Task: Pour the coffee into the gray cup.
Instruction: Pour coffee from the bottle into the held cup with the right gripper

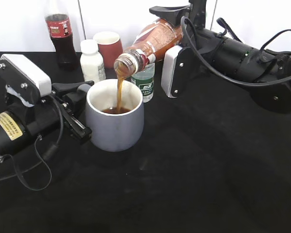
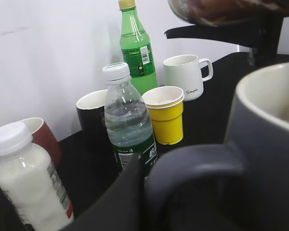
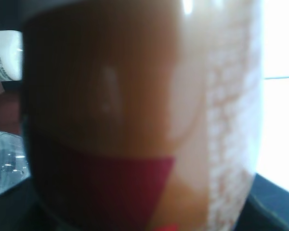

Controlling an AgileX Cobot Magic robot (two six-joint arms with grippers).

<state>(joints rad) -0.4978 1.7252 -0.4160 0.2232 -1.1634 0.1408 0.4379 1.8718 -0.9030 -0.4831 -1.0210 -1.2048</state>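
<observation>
The gray cup (image 1: 115, 119) is held upright above the black table, with brown liquid in its white interior. My left gripper (image 1: 77, 109) is shut on its handle (image 2: 197, 168) at the cup's left side. My right gripper (image 1: 172, 29) is shut on the coffee bottle (image 1: 150, 43) and holds it tilted, mouth down-left, above the cup. A brown stream falls from the open neck into the cup. The bottle fills the right wrist view (image 3: 135, 110) and hides the jaws. The cup's wall and rim show large in the left wrist view (image 2: 265, 134).
Behind the cup stand a cola bottle (image 1: 59, 34), a white milk bottle (image 1: 92, 59), a dark red cup (image 1: 108, 47) and a clear water bottle (image 1: 146, 81). The left wrist view also shows a green bottle (image 2: 136, 48), a white mug (image 2: 183, 74), a yellow cup (image 2: 166, 113) and a black cup (image 2: 92, 118).
</observation>
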